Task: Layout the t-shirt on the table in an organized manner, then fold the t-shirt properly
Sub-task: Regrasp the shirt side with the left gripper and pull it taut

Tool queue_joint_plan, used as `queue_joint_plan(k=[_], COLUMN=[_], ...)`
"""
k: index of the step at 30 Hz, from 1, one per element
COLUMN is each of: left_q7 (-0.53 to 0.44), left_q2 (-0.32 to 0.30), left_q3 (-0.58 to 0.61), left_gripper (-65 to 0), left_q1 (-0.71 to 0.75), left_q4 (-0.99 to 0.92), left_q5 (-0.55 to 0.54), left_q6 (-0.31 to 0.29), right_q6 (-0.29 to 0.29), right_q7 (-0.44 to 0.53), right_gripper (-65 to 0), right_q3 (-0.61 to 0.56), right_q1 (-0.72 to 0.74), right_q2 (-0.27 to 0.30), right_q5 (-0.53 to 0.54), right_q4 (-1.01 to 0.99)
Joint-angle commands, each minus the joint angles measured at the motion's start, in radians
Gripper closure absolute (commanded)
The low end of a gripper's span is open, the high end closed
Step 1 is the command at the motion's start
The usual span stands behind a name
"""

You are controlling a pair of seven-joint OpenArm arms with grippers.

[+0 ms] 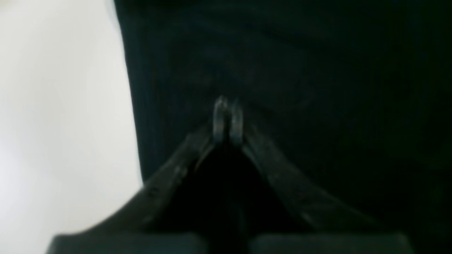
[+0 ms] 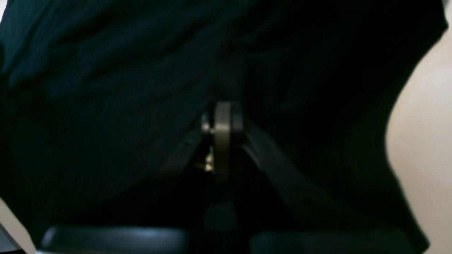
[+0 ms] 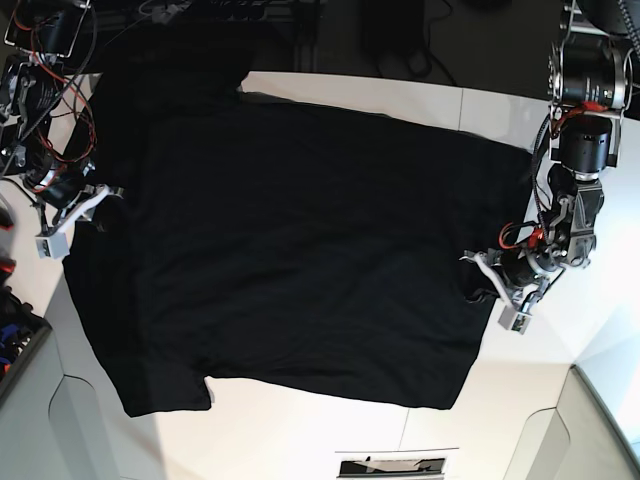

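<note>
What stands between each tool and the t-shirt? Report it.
Nothing visible. The left tool and the right tool are both shut with their tips right against the black t-shirt, which lies spread on the white table.

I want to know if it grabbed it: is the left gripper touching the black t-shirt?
Touching. In the left wrist view the left gripper has its jaws shut, tips pressed into the t-shirt, with no table showing between them.
</note>
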Motion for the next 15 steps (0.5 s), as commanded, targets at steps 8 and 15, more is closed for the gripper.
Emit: queue_joint_plan(k=[8, 15], left_q7=[0.037, 0.047], left_q2=[-0.087, -0.164], left_q3=[-0.003, -0.003], left_gripper=[0.0, 0.0], left_q1=[0.014, 0.078], left_q4=[-0.068, -0.065], left_q5=[0.063, 0.003], left_q6=[0.018, -0.077], right_q6=[0.004, 0.004], right_q7=[0.039, 0.049], right_gripper=[0.0, 0.0], right_q3=[0.025, 0.025], right_q1=[0.014, 0.014], right_q2=[0.014, 0.014], right_q5=[0.017, 0.02], right_q4=[0.019, 0.018])
